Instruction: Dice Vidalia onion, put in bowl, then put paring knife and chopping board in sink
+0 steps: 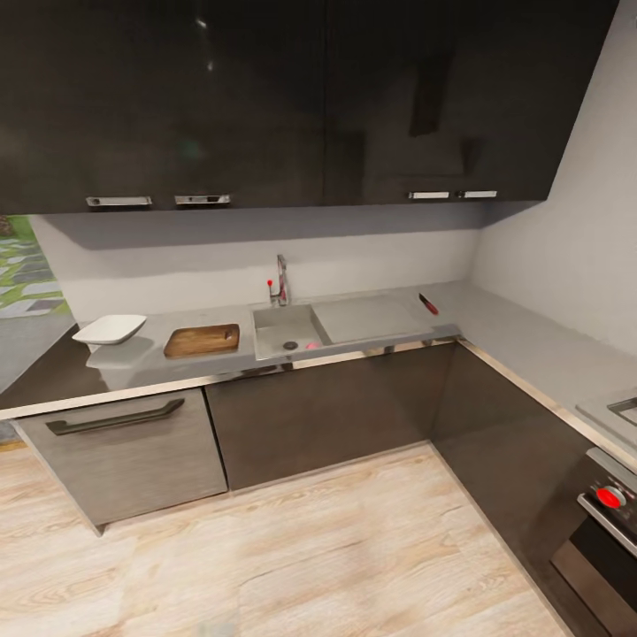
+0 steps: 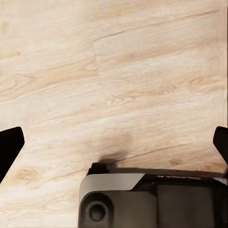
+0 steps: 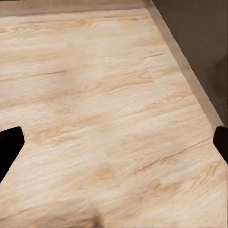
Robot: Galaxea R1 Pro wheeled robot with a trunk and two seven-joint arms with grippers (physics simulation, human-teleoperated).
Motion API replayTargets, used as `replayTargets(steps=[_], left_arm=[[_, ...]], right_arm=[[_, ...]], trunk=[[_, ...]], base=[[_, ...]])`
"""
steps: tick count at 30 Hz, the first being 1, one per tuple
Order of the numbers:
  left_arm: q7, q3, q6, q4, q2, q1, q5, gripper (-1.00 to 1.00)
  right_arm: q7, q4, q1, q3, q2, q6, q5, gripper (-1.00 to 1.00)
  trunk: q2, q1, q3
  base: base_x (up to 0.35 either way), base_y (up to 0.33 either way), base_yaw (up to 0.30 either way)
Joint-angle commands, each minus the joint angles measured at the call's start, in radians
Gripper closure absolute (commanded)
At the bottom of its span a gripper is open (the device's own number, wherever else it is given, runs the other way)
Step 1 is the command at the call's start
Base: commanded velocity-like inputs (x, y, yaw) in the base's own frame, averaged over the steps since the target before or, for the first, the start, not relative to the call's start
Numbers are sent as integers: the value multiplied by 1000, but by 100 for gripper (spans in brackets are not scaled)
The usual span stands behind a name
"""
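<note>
From my head camera I look down on an L-shaped kitchen. The sink (image 1: pixel 285 331) sits sunk into the countertop (image 1: pixel 522 341), and low in its basin, just beside the round dark drain (image 1: pixel 290 345), a small pinkish spot shows: the Vidalia onion (image 1: pixel 310 345), half cut off by the basin's front wall and too small to make out clearly. The bowl (image 1: pixel 110 329) stands at the far left of the slab; I cannot see into it well, though its inside looks plain white. Between bowl and sink lies the chopping board (image 1: pixel 203 340), bare on top, its long axis running along the counter's front edge. Past the drainboard, well apart from the board, rests the paring knife (image 1: pixel 428 304), long axis slanting from the wall toward the counter's front edge; which end is blade I cannot quite tell. The tap (image 1: pixel 280 281) rises behind the basin.

My left gripper (image 2: pixel 114 145) hangs over the pale wooden floor (image 2: pixel 118 71), its fingertips (image 2: pixel 9 142) spread wide at the picture's edges, nothing between them. My right gripper (image 3: pixel 114 145) is likewise splayed over the planks, near a dark cabinet base (image 3: pixel 199 42), holding nothing.
</note>
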Motion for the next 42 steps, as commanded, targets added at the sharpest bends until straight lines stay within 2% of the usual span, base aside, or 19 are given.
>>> replayTargets(steps=[1, 4, 5, 6, 7, 9, 11, 13, 16, 17, 18, 20, 21, 24, 27, 30, 32, 37, 42], left_arm=[[3, -8, 65, -74, -6, -1, -3, -100], [6, -49, 210, -243, -24, -16, -4, -100], [7, -55, 233, -268, -27, -22, -4, -100], [8, -69, 328, -353, -33, -55, -4, -100], [8, -73, 375, -386, -37, -80, -4, -100], [9, -80, 443, -421, -41, -127, -4, -100], [9, -88, 511, -451, -45, -197, -3, -100], [10, -90, 540, -463, -47, -257, -1, -100], [11, -92, 577, -463, -49, -352, 4, -100], [12, -92, 594, -451, -50, -411, 6, -100], [11, -92, 600, -439, -50, -444, 7, -100], [11, -93, 614, -365, -51, -583, 11, -100], [11, -93, 616, -342, -51, -617, 14, -100], [11, -93, 622, -221, -56, -804, 51, -100], [12, -93, 623, -155, -57, -947, 97, -100], [13, -93, 624, -148, -58, -1009, 111, -100], [10, -103, 627, -155, -56, -1031, 116, -100], [6, -171, 628, -228, -36, -1036, 116, -100], [6, -187, 629, -239, -22, -1035, 116, -100]], right_arm=[[-6, 10, -1, -6, 1, 20, 10, -100], [8, 68, -1, -7, -4, 49, 9, -100], [16, 73, -1, -7, -4, 52, 9, -100], [71, 85, 4, -9, -10, 61, 8, -100], [105, 88, 13, -9, -14, 69, 7, -100], [148, 90, 29, -9, -21, 85, 6, -100], [180, 92, 41, -9, -26, 104, 5, -100], [190, 92, 52, -9, -27, 111, 5, -100], [197, 93, 66, -9, -28, 116, 4, -100], [198, 93, 70, -9, -29, 118, 3, -100], [199, 93, 72, -10, -29, 118, 3, -100], [199, 93, 75, -10, -29, 122, 3, -100], [200, 93, 76, -10, -29, 125, 2, -100], [201, 92, 77, -10, -29, 151, -7, -100], [202, 90, 77, -11, -29, 165, -46, -100], [203, 90, 77, -11, -29, 168, -82, -100], [204, 90, 77, -11, -29, 169, -102, -100], [203, 90, 77, -11, -29, 169, -109, -100], [203, 90, 77, -11, -29, 169, -110, -100]], trunk=[[-2, 1, -2], [-2, 1, -2], [-2, 1, -2], [-2, 1, -2], [-2, 1, -2], [-2, 1, -2], [-2, 1, -2], [-2, 1, -2], [-2, 1, -2], [-2, 1, -2], [-2, 1, -2], [-2, 1, -2], [-2, 1, -2], [-2, 1, -2], [-2, 1, -2], [-2, 1, -2], [-2, 1, -2], [-2, 1, -2], [-2, 1, -2]], base=[[0, 0, 0], [0, 0, 0], [0, 0, 0], [0, 0, 0], [0, 0, 0], [0, 0, 0], [0, 0, 0], [0, 0, 0], [0, 0, 0], [0, 0, 0], [0, 0, 0], [0, 0, 0], [0, 0, 0], [0, 0, 0], [0, 0, 0], [0, 0, 0], [0, 0, 0], [0, 0, 0], [0, 0, 0]])
